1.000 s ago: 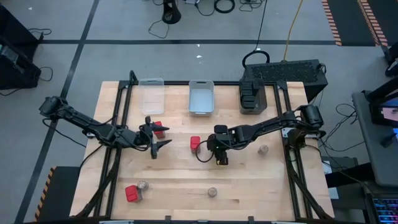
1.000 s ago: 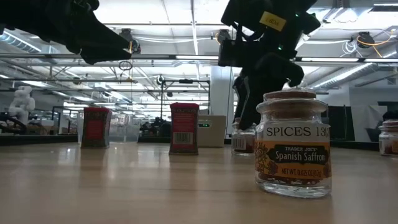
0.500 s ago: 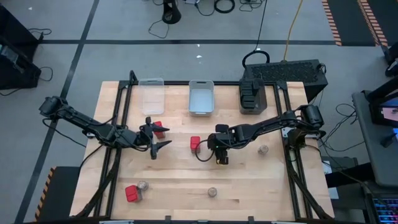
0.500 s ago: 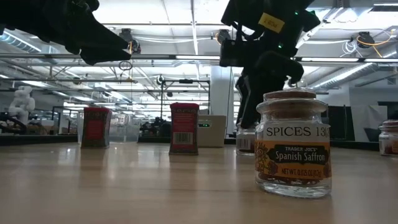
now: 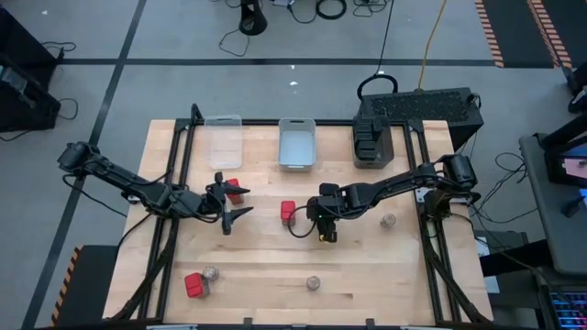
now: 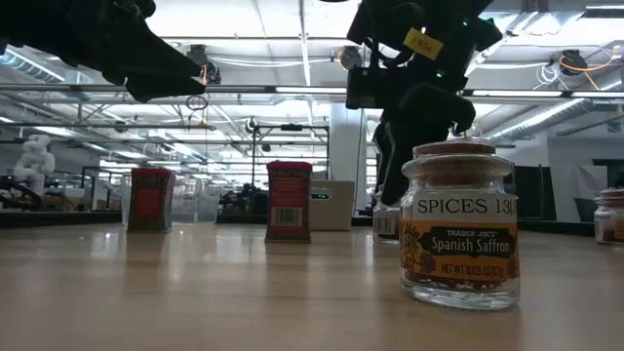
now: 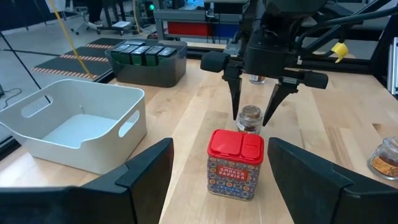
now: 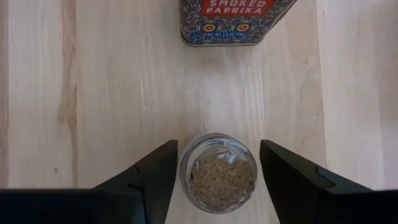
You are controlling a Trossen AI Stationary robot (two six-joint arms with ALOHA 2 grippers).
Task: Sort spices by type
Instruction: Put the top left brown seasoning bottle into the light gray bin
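Barely anything is shifting: the right claw (image 8: 217, 171) is still hanging open astride a small jar (image 8: 218, 172) beside the red paprika tin (image 7: 235, 163) mid-bench, not yet gripping. The left claw (image 5: 231, 209) is still waiting open, so sorting looks stalled.

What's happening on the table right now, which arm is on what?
The right gripper is open and straddles a small spice jar near the table's middle, its fingers on either side of the jar, which stands on the wood beside a red smoked paprika tin. The left gripper, open and empty, hovers left of that tin, near another red tin. The dark bin holds dark containers; the white bin and clear bin look empty. More jars and a red tin wait near the front edge.
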